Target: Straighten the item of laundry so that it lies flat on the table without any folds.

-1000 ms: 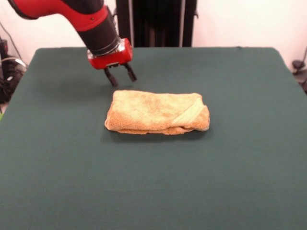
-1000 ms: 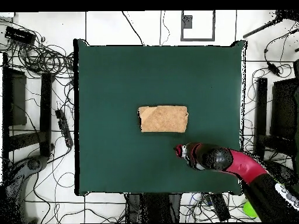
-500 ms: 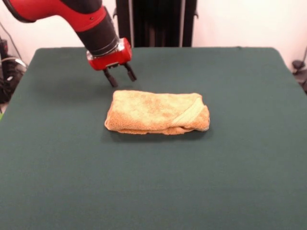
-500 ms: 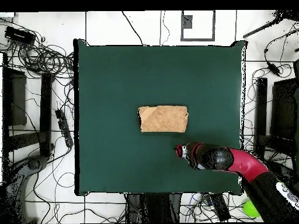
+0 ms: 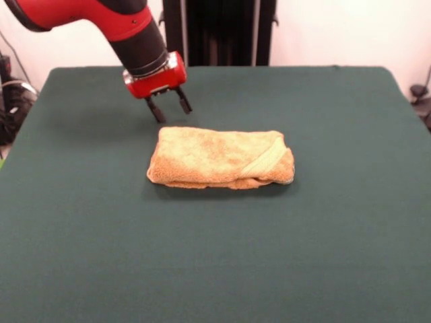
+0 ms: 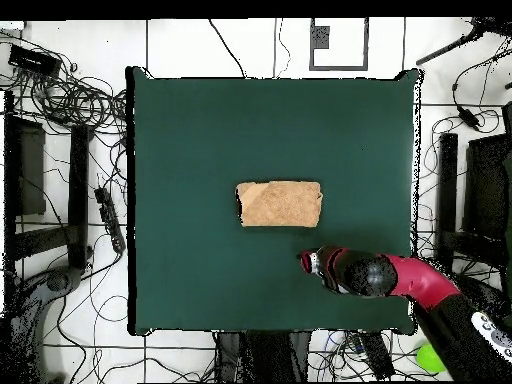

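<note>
No real shift is seen in the front view: the gripper (image 5: 169, 105), its two fingers spread apart, has stayed beyond the folded towel (image 5: 220, 158), nearer the surface's (image 5: 215, 256) far edge.

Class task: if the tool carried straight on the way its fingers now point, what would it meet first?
Probably the table, just behind the towel; the open tool points down beside the towel's far corner, though depth is unclear.

Arm (image 5: 87, 20) cropped at top edge
</note>
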